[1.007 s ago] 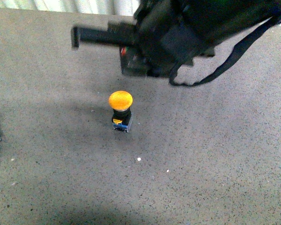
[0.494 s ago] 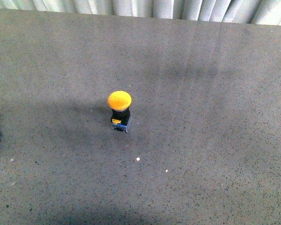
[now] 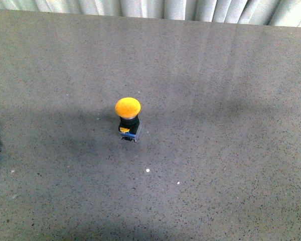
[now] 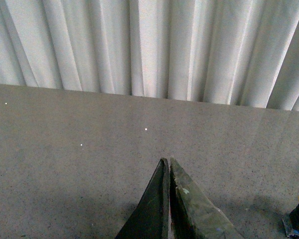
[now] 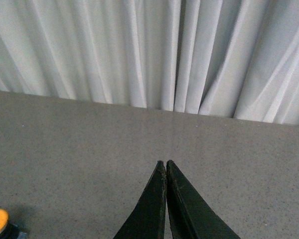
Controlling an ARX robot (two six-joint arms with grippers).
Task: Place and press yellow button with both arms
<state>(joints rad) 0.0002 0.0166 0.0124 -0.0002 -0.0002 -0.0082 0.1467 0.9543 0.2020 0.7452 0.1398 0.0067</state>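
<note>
The left gripper point(image 4: 168, 167) is seen with its jaws pressed together on nothing, held above the grey speckled table point(image 3: 231, 150). The right gripper point(image 5: 166, 167) is likewise closed and empty. The yellow button point(image 3: 128, 118) is stood upright near the middle of the table, orange-yellow cap uppermost, blue base on the surface, well apart from both grippers. A white pleated curtain point(image 5: 139, 50) is hung behind the table's far edge.
</note>
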